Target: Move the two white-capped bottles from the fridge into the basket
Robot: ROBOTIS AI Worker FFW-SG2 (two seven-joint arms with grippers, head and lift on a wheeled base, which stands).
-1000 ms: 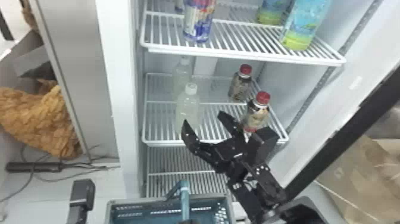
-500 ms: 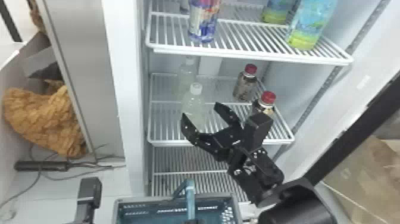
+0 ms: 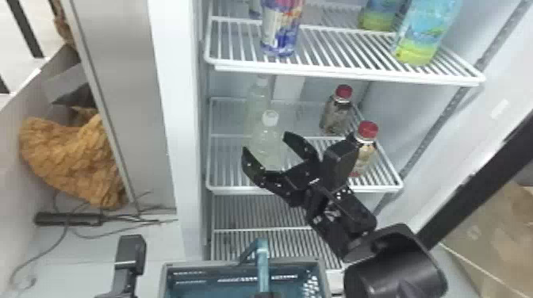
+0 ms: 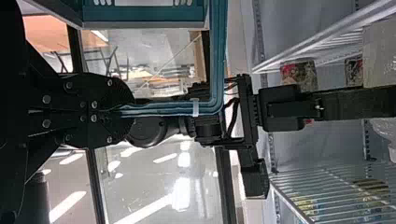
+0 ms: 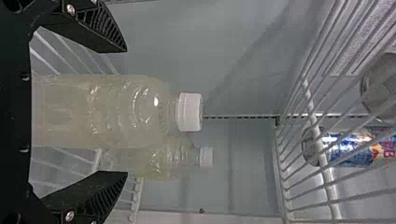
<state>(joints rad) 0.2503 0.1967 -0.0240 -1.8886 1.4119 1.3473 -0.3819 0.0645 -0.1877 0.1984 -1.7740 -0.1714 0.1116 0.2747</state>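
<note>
The right end effector was spread, its fingers on either side of the front white-capped bottle, with gaps at both sides. The rear white-capped bottle stood just behind, both inside the wire shelf's front edge. The left end effector was clenched on the handle of the basket.

The head view looks forward and down over the black right gripper. The right wrist view looks closely between its jaws, sharing two clear, white-capped bottles. The left wrist view faces across toward the black right arm, sharing the teal plastic basket.
</note>
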